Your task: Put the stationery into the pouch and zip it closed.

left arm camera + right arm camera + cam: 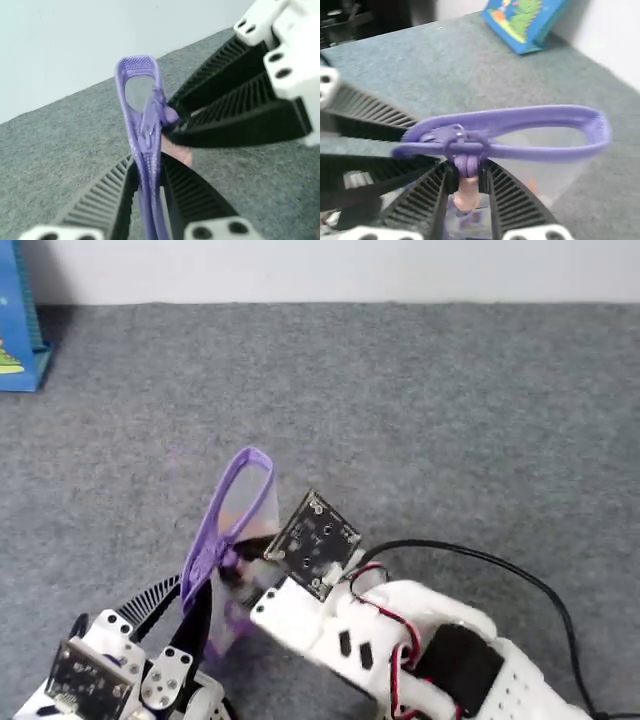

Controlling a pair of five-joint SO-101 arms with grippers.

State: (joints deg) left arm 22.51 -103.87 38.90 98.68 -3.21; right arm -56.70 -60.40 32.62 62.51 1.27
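A see-through pouch (236,502) with a purple zipper band stands on edge above the grey table. Its far end gapes in an open loop (545,114), and the near part of the zipper is drawn together. My left gripper (147,162) is shut on the near end of the zipper band (146,145); in the high view it (198,612) sits at the lower left. My right gripper (466,172) is shut on the purple zipper pull (466,162), coming in from the lower right (252,562). Something pale pink and orange shows faintly inside the pouch (530,182).
A blue picture box (18,330) leans against the wall at the far left corner, also seen as the blue box (525,20). Grey felt table (450,420) stretches open behind and to the right of the pouch. A black cable (500,565) trails off the right arm.
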